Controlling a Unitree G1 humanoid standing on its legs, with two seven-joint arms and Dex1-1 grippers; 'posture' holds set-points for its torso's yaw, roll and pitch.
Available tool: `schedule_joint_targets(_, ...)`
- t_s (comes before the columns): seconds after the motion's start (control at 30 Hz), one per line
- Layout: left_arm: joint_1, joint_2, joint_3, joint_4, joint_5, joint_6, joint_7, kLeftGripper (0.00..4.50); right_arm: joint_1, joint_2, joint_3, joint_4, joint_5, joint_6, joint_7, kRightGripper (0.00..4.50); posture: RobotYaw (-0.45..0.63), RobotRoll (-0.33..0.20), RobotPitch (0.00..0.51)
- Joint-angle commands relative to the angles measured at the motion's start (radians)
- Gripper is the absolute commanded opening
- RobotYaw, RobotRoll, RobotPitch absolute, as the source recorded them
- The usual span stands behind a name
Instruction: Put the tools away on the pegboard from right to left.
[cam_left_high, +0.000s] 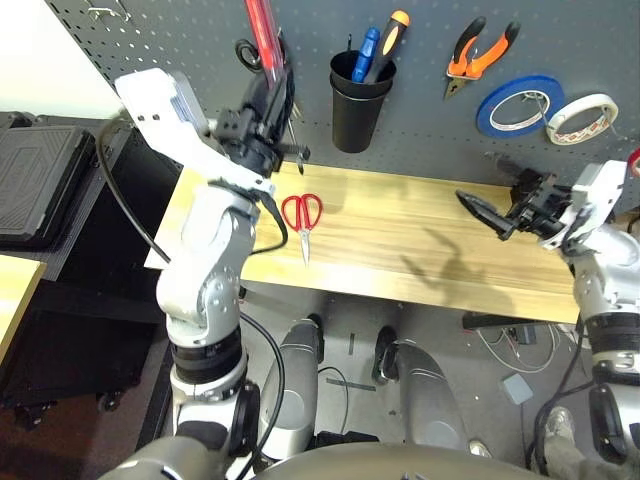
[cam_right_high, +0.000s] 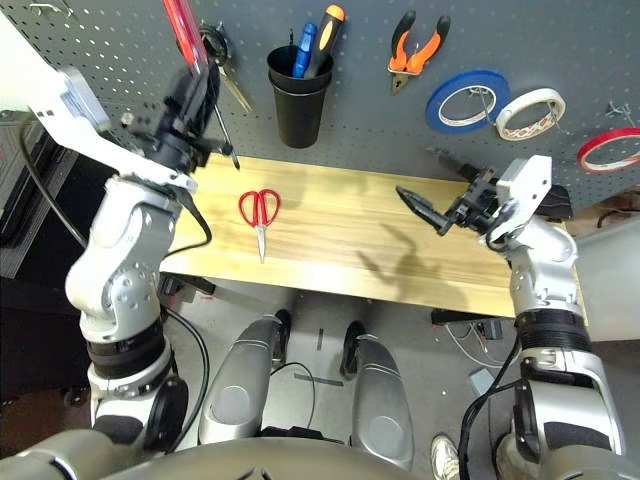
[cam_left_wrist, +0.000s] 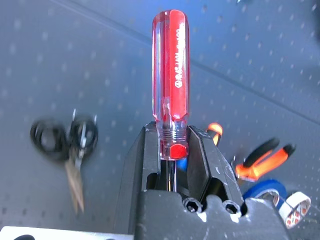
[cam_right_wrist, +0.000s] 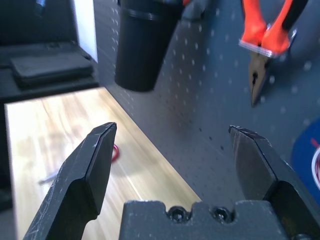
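My left gripper (cam_left_wrist: 172, 145) is shut on the red-handled screwdriver (cam_left_wrist: 170, 75). It holds the tool upright, handle up, close in front of the pegboard (cam_left_high: 430, 140) at its left part, left of the black cup holder (cam_left_high: 357, 100). The red-handled scissors (cam_left_high: 302, 212) lie flat on the wooden table (cam_left_high: 400, 250), just below that gripper. The orange-and-black pliers (cam_left_high: 478, 55) hang on the pegboard right of the cup. The red tape ring (cam_right_high: 608, 150) hangs at the far right. My right gripper (cam_right_wrist: 170, 131) is open and empty above the table's right part, facing the pegboard below the pliers.
Black-handled scissors (cam_left_high: 250, 52) hang on the pegboard just behind the screwdriver. The cup holds a blue-handled and an orange-handled tool. A blue tape roll (cam_left_high: 518, 105) and a white one (cam_left_high: 580, 118) hang right of the pliers. A black case (cam_left_high: 35, 180) lies left of the table.
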Motion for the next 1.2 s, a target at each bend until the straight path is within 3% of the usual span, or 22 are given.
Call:
schedule_joint_targets(0.03,-0.037,0.019,0.007,0.033,-0.009,0.013,0.0,0.79,0.002,-0.049,-0.038,-0.044,0.053,0.107,0.023,4.5,0.23,0.0,0.245)
schedule_joint_targets(0.4,-0.188,0.043,0.01,0.185,0.018,-0.045,-0.006,0.79,-0.116,-0.128,-0.074,-0.056,0.092,0.278,0.055,4.5,0.21,0.0,0.23)
schedule_joint_targets(0.73,-0.312,0.026,0.012,0.352,0.052,-0.147,0.002,0.79,-0.145,-0.078,-0.079,-0.069,0.076,0.269,0.017,4.5,0.21,0.0,0.228)
schedule_joint_targets(1.2,-0.49,-0.075,0.012,0.632,0.087,-0.311,0.036,0.79,-0.116,-0.018,-0.076,-0.111,0.049,0.238,-0.037,4.5,0.18,0.0,0.234)
